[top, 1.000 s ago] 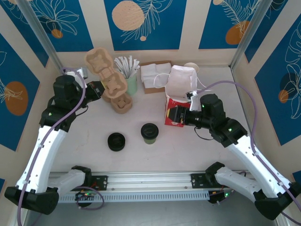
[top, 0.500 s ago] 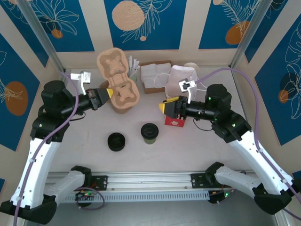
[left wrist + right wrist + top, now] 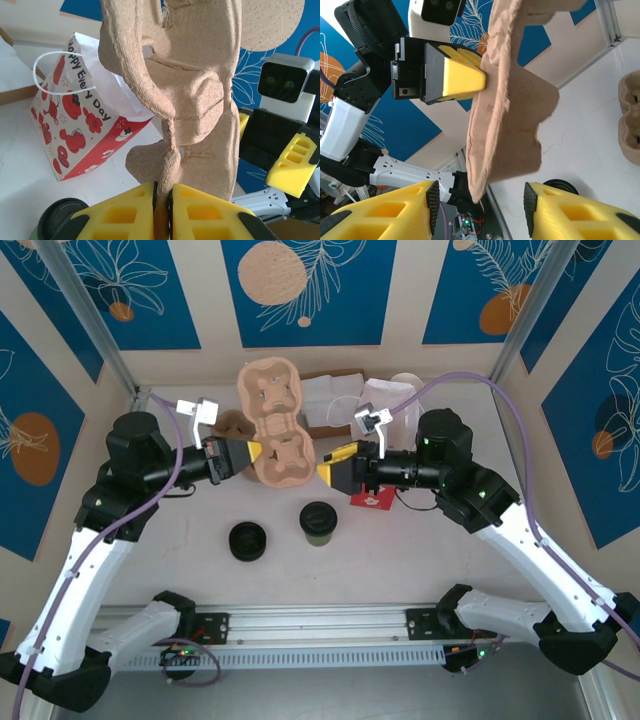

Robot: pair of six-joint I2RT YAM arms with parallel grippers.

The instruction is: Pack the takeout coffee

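The middle of the bag (image 3: 372, 498) sits hidden behind the right arm (image 3: 470, 490). Left gripper (image 3: 252, 454), reaching inward, pinches the upright pulp carrier (image 3: 275, 425); right gripper (image 3: 328, 470) released.

Coffee (image 3: 318, 522) clear above (carrier (image 3: 275, 425) aloft)

A brown pulp cup carrier (image 3: 277, 420) is raised upright over the middle of the white worktop (image 3: 190, 570). At its 7 o'clock sits a low black stack of lids (image 3: 247, 540); at 4 o'clock, a red-and-white paper bag (image 3: 372, 497); at 1 o'clock, a box of white napkins (image 3: 325, 400).
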